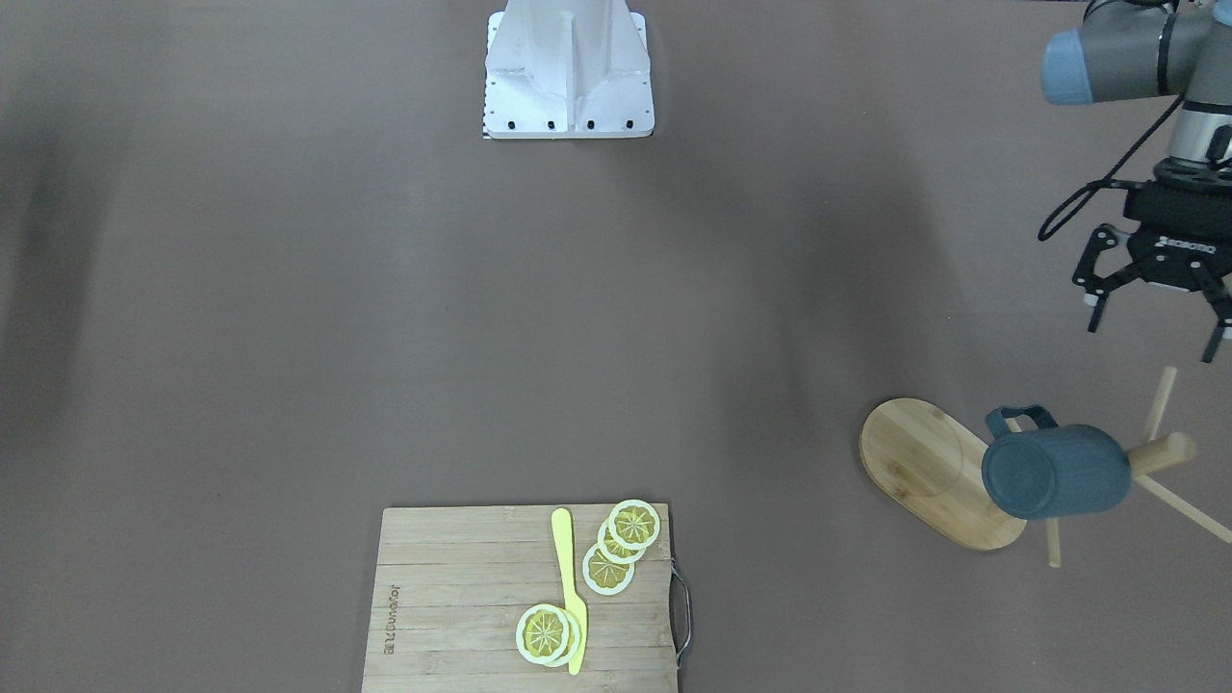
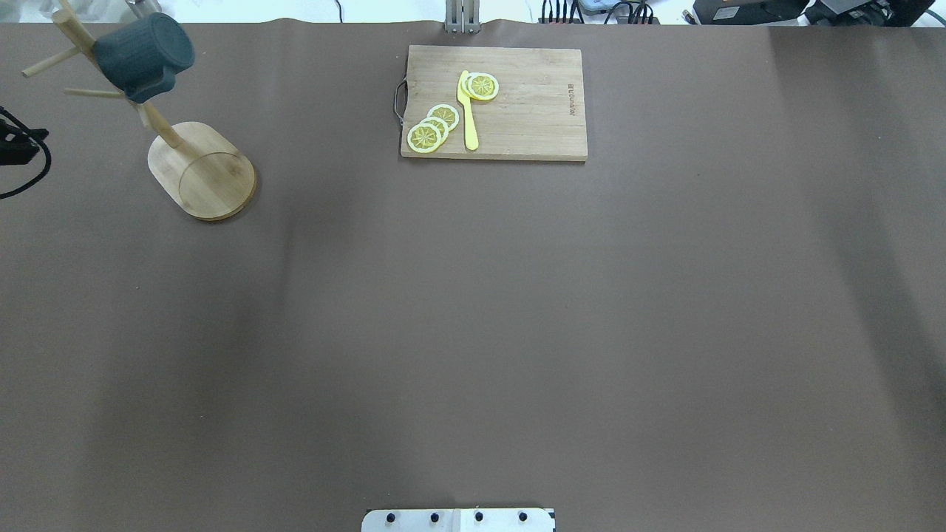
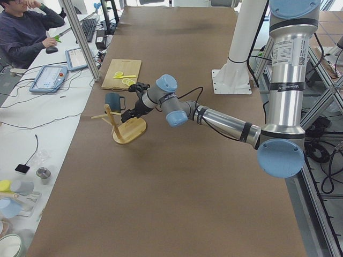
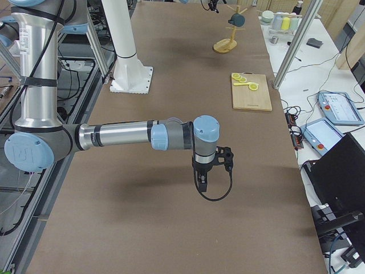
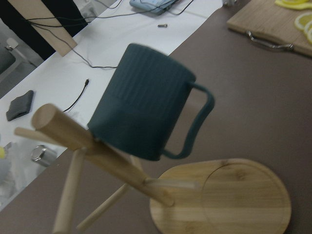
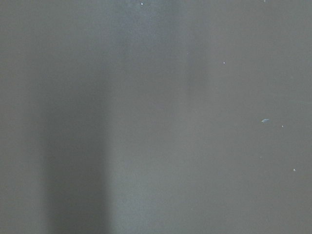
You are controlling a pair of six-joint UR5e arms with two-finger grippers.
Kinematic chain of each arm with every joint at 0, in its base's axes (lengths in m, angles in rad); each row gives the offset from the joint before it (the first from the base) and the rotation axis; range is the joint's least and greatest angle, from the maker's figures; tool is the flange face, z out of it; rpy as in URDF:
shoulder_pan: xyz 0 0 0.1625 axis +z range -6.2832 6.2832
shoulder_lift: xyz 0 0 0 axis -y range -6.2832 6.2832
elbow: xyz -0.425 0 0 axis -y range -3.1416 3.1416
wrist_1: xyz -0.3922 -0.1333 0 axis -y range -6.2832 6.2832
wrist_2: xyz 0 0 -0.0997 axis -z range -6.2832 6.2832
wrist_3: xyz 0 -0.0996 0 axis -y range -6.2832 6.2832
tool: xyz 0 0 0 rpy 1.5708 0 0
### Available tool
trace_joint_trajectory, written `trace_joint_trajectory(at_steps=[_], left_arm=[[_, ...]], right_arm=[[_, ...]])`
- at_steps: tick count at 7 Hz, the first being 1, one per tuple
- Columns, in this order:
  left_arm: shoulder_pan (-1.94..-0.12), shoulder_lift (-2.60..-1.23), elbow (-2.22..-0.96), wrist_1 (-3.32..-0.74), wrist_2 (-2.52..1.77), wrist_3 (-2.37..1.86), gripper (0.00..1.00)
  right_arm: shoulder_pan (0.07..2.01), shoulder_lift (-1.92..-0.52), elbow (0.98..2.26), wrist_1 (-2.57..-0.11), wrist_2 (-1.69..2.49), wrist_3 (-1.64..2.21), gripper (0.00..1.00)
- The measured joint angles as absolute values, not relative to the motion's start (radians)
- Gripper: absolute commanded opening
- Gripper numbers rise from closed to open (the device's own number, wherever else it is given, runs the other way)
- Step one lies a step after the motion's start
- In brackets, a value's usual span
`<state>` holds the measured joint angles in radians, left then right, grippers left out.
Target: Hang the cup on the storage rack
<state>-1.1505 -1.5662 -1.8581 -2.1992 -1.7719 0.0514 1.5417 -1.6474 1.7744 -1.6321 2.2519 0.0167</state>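
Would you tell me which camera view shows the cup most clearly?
The left wrist view: the cup is large and close, handle plain, on the storage rack. The front-facing and overhead views show it smaller, the side views tiny, the right wrist view not at all.

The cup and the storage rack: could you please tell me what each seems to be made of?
The cup looks like matte ceramic, possibly plastic: dull dark teal, fine vertical ribs, no shine. The storage rack looks like unpainted bamboo or light wood: pale strips with visible grain on its base.
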Motion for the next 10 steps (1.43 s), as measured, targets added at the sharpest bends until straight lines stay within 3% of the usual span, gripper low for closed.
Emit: trace_joint_trajectory(at_steps=[8,10], left_arm=[[-1.515,-1.617,-1.794,-1.536,-2.090,0.195,0.99],[-1.535,-1.613,-1.707,-1.491,-2.088,0.191,0.99]], right_arm=[[1.542,-1.652,1.755,-1.631,2.249,0.015,1.00],[1.542,-1.654,1.752,-1.631,2.249,0.012,1.00]])
